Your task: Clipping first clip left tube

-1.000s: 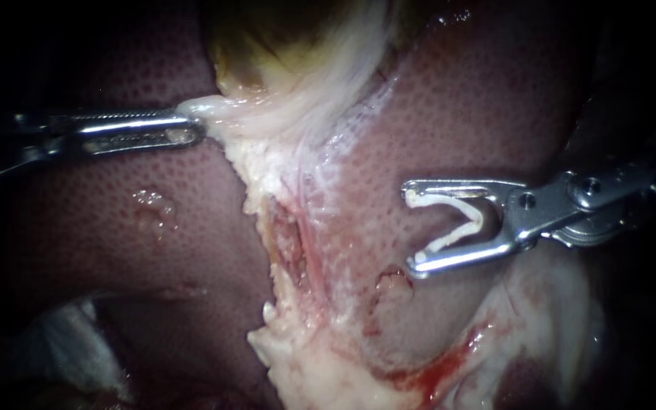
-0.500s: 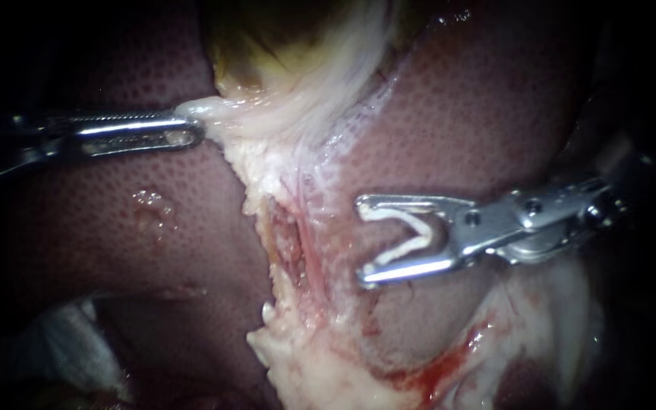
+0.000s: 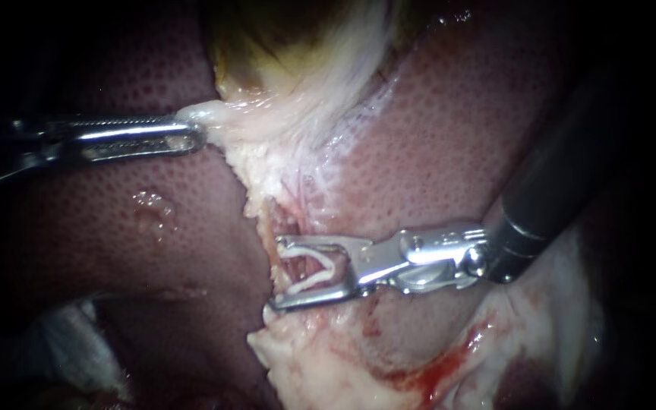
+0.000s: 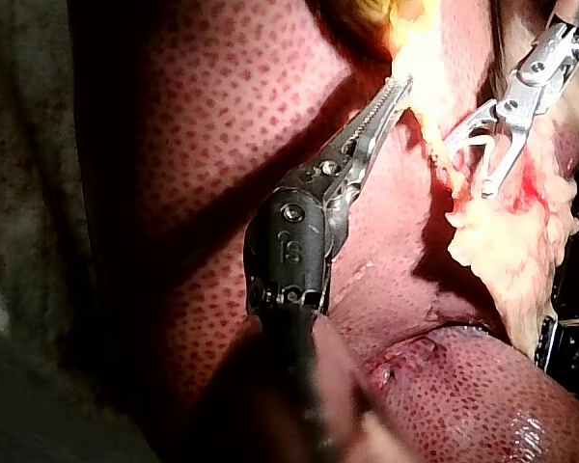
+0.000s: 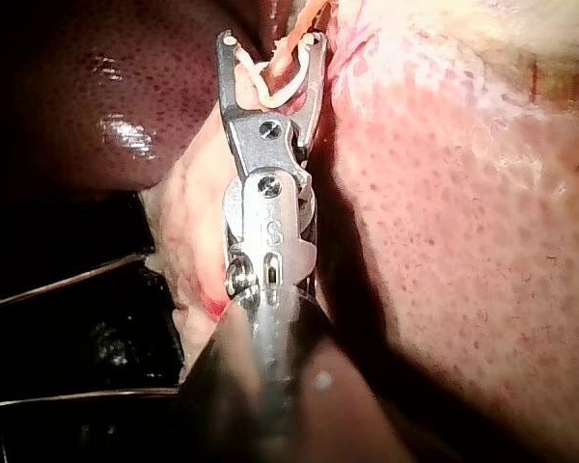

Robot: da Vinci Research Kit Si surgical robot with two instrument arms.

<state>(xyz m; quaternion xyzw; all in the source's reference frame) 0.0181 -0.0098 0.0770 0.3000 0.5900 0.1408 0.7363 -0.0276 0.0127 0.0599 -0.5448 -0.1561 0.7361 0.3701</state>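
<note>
A thin reddish tube (image 3: 303,262) runs down the pale dissected strip between the liver lobes. My right instrument (image 3: 275,274) comes in from the upper right. Its jaws are open and straddle this tube, one on each side. A white V-shaped clip (image 3: 320,267) sits open inside them. In the right wrist view the tube (image 5: 288,48) crosses between the tips of my right instrument (image 5: 270,43), ahead of the clip (image 5: 270,89). My left instrument (image 3: 195,135) is shut on pale tissue at the gallbladder (image 3: 282,30) neck and holds it toward the left. The left wrist view shows my left instrument (image 4: 398,89) with my right instrument (image 4: 469,171) beside it.
Dark red liver (image 3: 449,137) lies on both sides of the strip. Pale fatty tissue (image 3: 305,357) bunches below the right jaws, with a smear of blood (image 3: 434,372) beside it. Something white (image 3: 70,342) shows at the lower left.
My right instrument has moved left and down across the liver, bringing its open jaws and clip around the tube. The left instrument has kept its hold in place.
</note>
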